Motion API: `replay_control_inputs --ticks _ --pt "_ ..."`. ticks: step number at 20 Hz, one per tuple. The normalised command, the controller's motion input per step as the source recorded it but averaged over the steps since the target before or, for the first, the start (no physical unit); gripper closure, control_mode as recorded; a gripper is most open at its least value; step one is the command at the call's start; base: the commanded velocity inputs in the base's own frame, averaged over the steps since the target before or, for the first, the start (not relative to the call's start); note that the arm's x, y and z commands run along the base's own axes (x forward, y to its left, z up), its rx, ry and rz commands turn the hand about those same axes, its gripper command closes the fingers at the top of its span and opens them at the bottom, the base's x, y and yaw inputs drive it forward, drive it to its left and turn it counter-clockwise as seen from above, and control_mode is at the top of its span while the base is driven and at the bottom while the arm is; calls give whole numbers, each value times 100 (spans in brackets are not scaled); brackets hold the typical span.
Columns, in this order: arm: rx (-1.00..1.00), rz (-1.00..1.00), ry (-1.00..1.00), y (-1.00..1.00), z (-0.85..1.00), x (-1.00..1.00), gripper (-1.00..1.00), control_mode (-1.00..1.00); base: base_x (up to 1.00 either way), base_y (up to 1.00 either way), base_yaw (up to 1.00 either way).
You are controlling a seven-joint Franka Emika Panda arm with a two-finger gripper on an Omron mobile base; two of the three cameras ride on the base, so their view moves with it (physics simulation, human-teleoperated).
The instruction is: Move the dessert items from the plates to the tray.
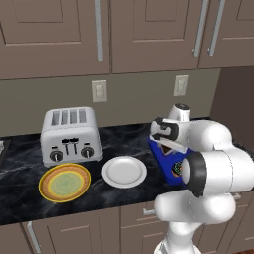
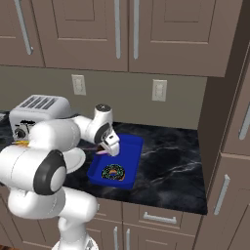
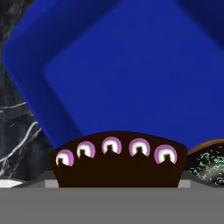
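My gripper (image 2: 108, 146) hangs low over the left part of the deep-blue tray (image 2: 128, 146), shut on the dark chocolate cake wedge (image 3: 118, 162) with its row of pink dollops. In the hand view the wedge hides my finger tips. A pink edge of the cake wedge (image 2: 101, 152) shows under the hand. The sprinkled chocolate donut (image 2: 112, 172) lies in the tray's near end, and the donut (image 3: 208, 164) sits just right of the wedge. The white plate (image 1: 124, 171) and the orange-rimmed plate (image 1: 65, 182) are bare, left of the tray (image 1: 163, 161).
A silver four-slot toaster (image 1: 71, 135) stands behind the plates at the counter's back left. The far half of the tray floor (image 3: 131, 74) is bare blue. Black marble counter runs right of the tray to a tall cabinet side (image 2: 229, 122).
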Motion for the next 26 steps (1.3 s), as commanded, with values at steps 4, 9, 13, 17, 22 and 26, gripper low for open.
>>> replay_control_inputs --ticks 4,9,13,17,22,26 --pt "-3 3 8 -47 0 10 100 -100 0 0 0" --pt "-1 4 4 -37 0 12 100 -100 0 0 0" --pt "0 2 1 -13 -9 18 100 -100 0 0 0" --pt "0 3 0 -7 -40 15 100 -100 0 0 0" --pt "0 3 -2 -3 -47 14 100 -100 0 0 0" --pt "0 0 0 0 -24 21 100 -100 0 0 0"
